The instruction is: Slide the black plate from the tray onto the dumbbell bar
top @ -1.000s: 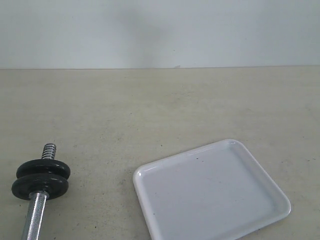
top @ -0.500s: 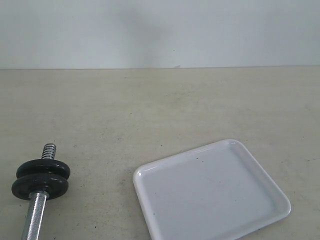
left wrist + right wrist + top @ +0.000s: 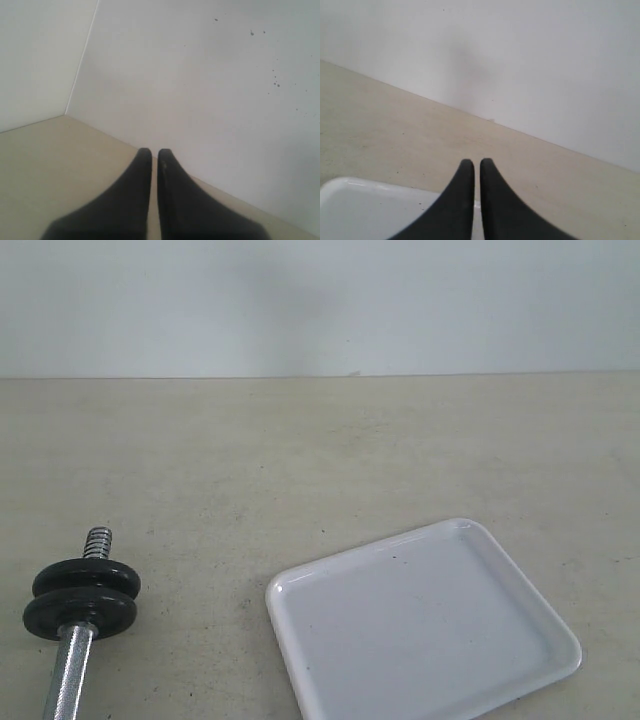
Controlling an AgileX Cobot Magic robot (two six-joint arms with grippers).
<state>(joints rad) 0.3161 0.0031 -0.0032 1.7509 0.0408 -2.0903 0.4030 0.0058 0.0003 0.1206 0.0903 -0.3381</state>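
Note:
The white tray [image 3: 420,630] lies at the front right of the table with nothing on it. At the front left lies the chrome dumbbell bar [image 3: 70,680], its threaded end [image 3: 98,540] pointing away. Two black discs [image 3: 84,598] sit pressed together on the bar just behind that end; I cannot tell which one is the black plate. Neither gripper shows in the exterior view. My left gripper [image 3: 154,152] is shut and empty, facing a wall corner. My right gripper [image 3: 473,162] is shut and empty above the tray's [image 3: 365,210] rim.
The beige table [image 3: 300,470] runs back to a white wall [image 3: 320,300]. The bar's near part runs off the bottom edge of the exterior view. In the left wrist view two white walls [image 3: 200,75] meet at a corner.

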